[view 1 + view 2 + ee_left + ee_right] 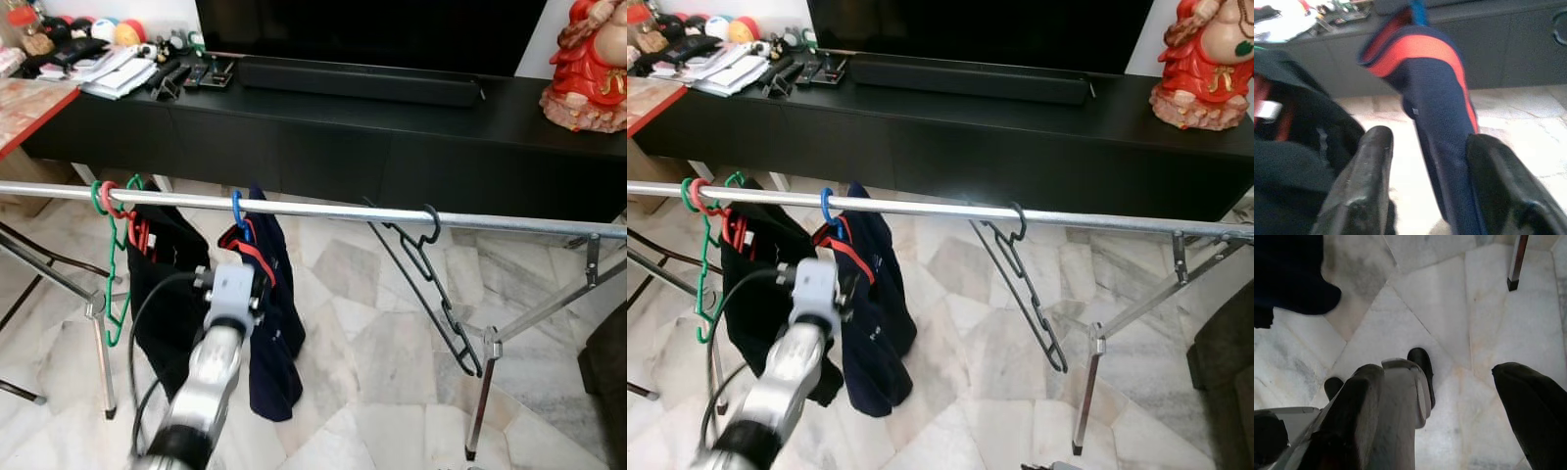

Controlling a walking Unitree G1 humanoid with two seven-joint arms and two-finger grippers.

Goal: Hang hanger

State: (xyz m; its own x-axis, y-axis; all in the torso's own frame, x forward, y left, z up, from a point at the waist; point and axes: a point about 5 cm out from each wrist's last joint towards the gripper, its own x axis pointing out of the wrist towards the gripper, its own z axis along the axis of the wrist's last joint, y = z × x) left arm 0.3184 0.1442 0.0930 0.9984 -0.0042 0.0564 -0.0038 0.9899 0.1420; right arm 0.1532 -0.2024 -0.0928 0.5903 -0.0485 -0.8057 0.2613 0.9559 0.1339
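Silver rail (323, 210) carries hangers. Green hanger (116, 257), red hanger (108, 201) at left end. Blue hanger (238, 211) with navy top (274, 323) near middle. Black hanger (431, 284) hangs bare, further right.

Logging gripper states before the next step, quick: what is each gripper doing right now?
Left gripper: open, fingers on either side of the navy garment with red trim, not clamped.
Right gripper: open, holding nothing, pointing down at the marble floor.

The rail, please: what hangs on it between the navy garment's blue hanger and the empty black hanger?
Nothing: in the left eye view the rail runs bare from the blue hanger to the empty black hanger.
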